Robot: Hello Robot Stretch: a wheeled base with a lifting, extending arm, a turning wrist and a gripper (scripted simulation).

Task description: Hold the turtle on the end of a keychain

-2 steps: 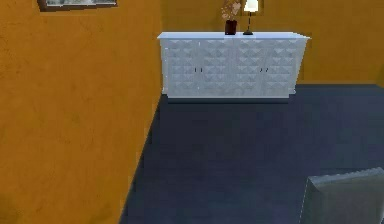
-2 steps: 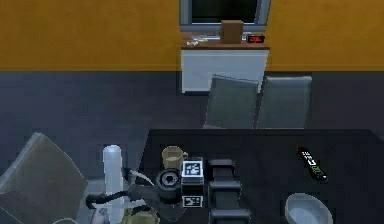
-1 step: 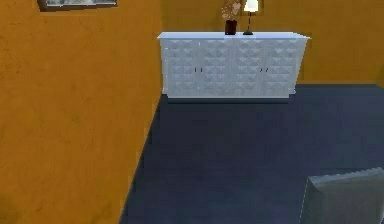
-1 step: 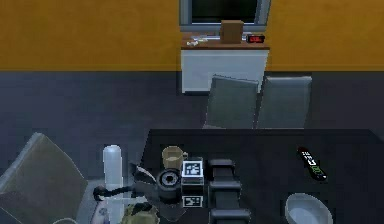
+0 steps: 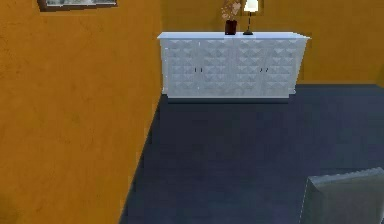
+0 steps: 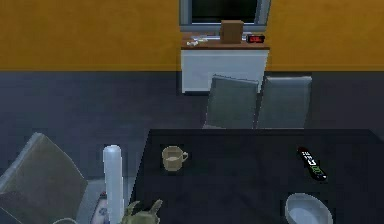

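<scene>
You had the dark bench (image 6: 240, 175) in the arm side view, and everything there is placed from it. A tan mug (image 6: 174, 158) stood on the bench near its far left corner. A black remote (image 6: 314, 164) lay on it toward the right side, and a pale bowl (image 6: 307, 209) sat nearer than the remote, at the bench's near right. At the bench's near left corner lay a small olive-tan lump (image 6: 141, 212) with thin bits sticking out. It could be the turtle, but you could not tell that for sure from its shape. A white upright cylinder (image 6: 113, 176) stood just beside the bench's left edge; whether it stood on the bench you could not tell.

Two grey chairs (image 6: 232, 100) stood side by side against the bench's far edge, and another grey chair (image 6: 42, 180) stood off its left side. Well beyond the bench a white cabinet (image 6: 222, 68) stood against an orange wall (image 6: 80, 35), with a brown box (image 6: 232, 32) on top.

In the forward view you faced a white sideboard (image 5: 232, 66) carrying a dark red vase (image 5: 231, 25) and a small lamp (image 5: 249, 12).

You could not tell the pincer's state.
</scene>
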